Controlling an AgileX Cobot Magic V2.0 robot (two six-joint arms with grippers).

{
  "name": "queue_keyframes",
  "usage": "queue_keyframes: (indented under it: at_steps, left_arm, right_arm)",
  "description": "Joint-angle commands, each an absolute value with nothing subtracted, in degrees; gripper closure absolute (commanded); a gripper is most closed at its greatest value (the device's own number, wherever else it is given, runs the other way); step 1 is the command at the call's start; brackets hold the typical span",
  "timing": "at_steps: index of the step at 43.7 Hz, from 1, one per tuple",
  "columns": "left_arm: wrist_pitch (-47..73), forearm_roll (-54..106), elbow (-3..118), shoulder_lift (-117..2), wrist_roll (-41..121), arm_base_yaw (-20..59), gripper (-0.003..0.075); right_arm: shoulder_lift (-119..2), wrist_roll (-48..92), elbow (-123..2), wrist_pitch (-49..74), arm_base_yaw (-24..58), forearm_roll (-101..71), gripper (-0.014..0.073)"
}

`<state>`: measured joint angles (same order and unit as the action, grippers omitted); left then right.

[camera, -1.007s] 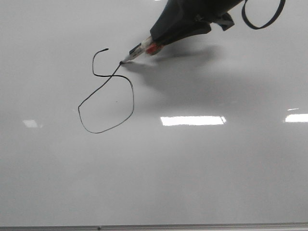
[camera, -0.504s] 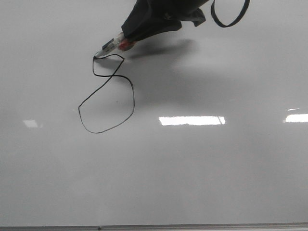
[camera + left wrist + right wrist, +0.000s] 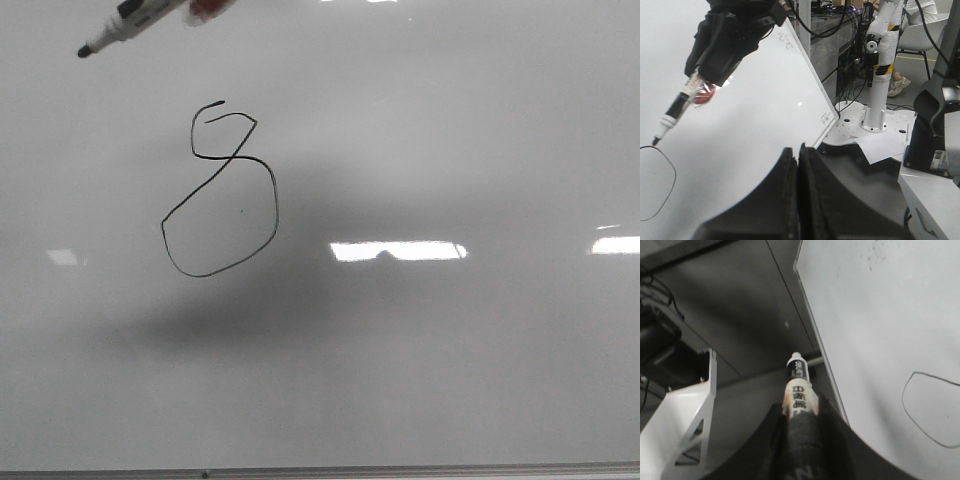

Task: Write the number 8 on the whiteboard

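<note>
The number 8 (image 3: 233,157) is a thin black line on the whiteboard (image 3: 450,350), a small angular upper loop over a large rounded lower loop. Part of its lower loop shows in the left wrist view (image 3: 674,180) and the right wrist view (image 3: 910,415). My right gripper (image 3: 799,407) is shut on a black-and-white marker (image 3: 798,385). The marker (image 3: 125,25) hangs clear of the board, up and left of the 8, with its tip off the line. The left wrist view shows this gripper (image 3: 725,45) holding it. My left gripper (image 3: 799,150) is shut and empty, beside the board's edge.
A thin grey edge strip (image 3: 400,470) runs along the board's near side. Beyond the board's side edge (image 3: 820,95) stand a white robot pedestal (image 3: 875,100), cables and a chair. A white bracket (image 3: 685,430) sits off the board's near edge.
The marker drew the top of the upper loop leftward, then lifted off the board. The right gripper moved up and left, mostly out of the front view.
</note>
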<state>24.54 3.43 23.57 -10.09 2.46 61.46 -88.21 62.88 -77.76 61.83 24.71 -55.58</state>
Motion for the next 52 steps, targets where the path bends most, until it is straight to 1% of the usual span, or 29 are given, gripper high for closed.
queue_keyframes:
  at_steps: [1,5,8,10,14,16,19,26,31,37,47,52]
  left_arm:
    - [22.0,4.1,26.3,-12.8,-0.5,61.9,0.0740]
    - [25.8,3.3,28.6,-16.6,-0.5,61.9,0.0720]
    - [28.2,3.1,30.8,-20.3,-0.4,61.9,0.0654]
    - [29.3,3.1,32.4,-23.0,0.5,61.9,0.0581]
    - [30.8,3.1,35.4,-28.9,2.1,61.9,0.0379]
    - [31.3,3.1,36.6,-31.4,2.9,61.9,0.0297]
    - [32.3,3.6,38.3,-34.8,3.8,61.9,0.0244]
    - [33.6,6.2,40.2,-40.4,7.4,61.9,0.0265]
    - [34.6,9.8,40.2,-43.0,11.4,61.9,0.0329]
    - [35.5,9.9,40.2,-44.6,11.4,61.9,0.0405]
    - [35.5,9.9,40.2,-44.6,11.4,61.9,0.0495]
    - [35.5,9.8,40.2,-44.6,11.4,61.9,0.0567]
  right_arm:
    - [-84.3,64.0,-79.7,64.4,27.2,-50.1,0.0654]
    - [-83.0,63.9,-79.7,65.9,31.9,-42.9,0.0654]
    - [-82.2,63.8,-79.6,66.2,35.4,-40.5,0.0654]
    - [-81.9,63.8,-79.6,66.2,37.6,-40.0,0.0654]
    - [-81.5,63.7,-79.6,65.6,41.4,-40.0,0.0654]
    - [-81.4,63.7,-79.6,65.2,42.9,-40.0,0.0654]
    - [-81.4,63.6,-79.6,64.4,44.8,-40.1,0.0654]
    - [-81.4,63.6,-79.6,61.7,48.4,-40.1,0.0654]
    - [-81.4,63.6,-79.6,61.2,49.0,-40.3,0.0654]
    - [-81.4,63.6,-79.6,61.3,49.0,-40.4,0.0654]
    - [-81.4,63.6,-79.6,61.6,49.0,-40.0,0.0654]
    - [-81.4,63.6,-79.6,61.8,49.0,-40.0,0.0654]
